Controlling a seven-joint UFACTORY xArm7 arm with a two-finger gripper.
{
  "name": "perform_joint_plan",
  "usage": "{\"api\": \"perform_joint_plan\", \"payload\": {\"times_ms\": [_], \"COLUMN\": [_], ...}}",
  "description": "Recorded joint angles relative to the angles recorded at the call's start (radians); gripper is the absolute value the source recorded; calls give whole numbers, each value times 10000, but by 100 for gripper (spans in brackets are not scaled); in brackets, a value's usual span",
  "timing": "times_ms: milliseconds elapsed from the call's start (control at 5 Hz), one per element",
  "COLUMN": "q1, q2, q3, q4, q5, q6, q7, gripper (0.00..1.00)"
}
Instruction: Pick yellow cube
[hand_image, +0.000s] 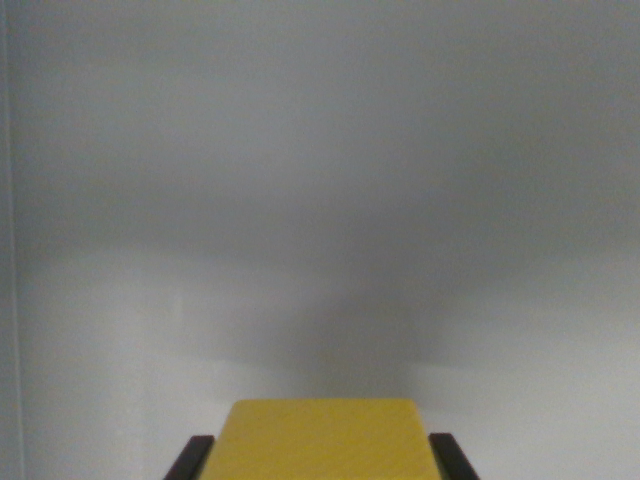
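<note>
2 dark fingertips (190, 458) are all we see of the gripper (322, 462), 1 at each lower corner of the yellow cube (322, 438); the cube sits squarely between them at the bottom middle of the wrist view, its flat top face turned toward our camera and its near part cut off by the lower edge. Each finger stands right against a side of the cube, with no gap that we can make out; we judge the jaws to be only as wide as the cube and pressed on it, though the blur keeps us from being sure how firm the contact is.

The relation that matters for us is this: the cube lies directly between the fingers, centred, not off toward the wrist view's left or right; its visible face looks roughly square, so we find no long axis to align with; only 1 arm is at work here, so no choice of hand arises.

Beyond the cube we see a plain pale grey surface (320, 200), soft and out of focus, with a dim shadow above the cube; whether the cube rests on it or hangs clear of it, we cannot tell. If the hold is sound, we judge that a straight lift is what remains.
</note>
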Motion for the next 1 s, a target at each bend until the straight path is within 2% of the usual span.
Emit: {"api": "perform_joint_plan", "payload": {"times_ms": [200,400,600,800,1000], "q1": [-11,-11,-23,-23,-36], "q2": [-140,-140,-294,-294,-461], "q3": [6,6,13,13,20], "q4": [206,206,433,433,678], "q5": [27,27,58,58,91], "q6": [343,343,722,722,1130], "q7": [-4,-4,-9,-9,-14], "gripper": [100,100,100,100,100]}}
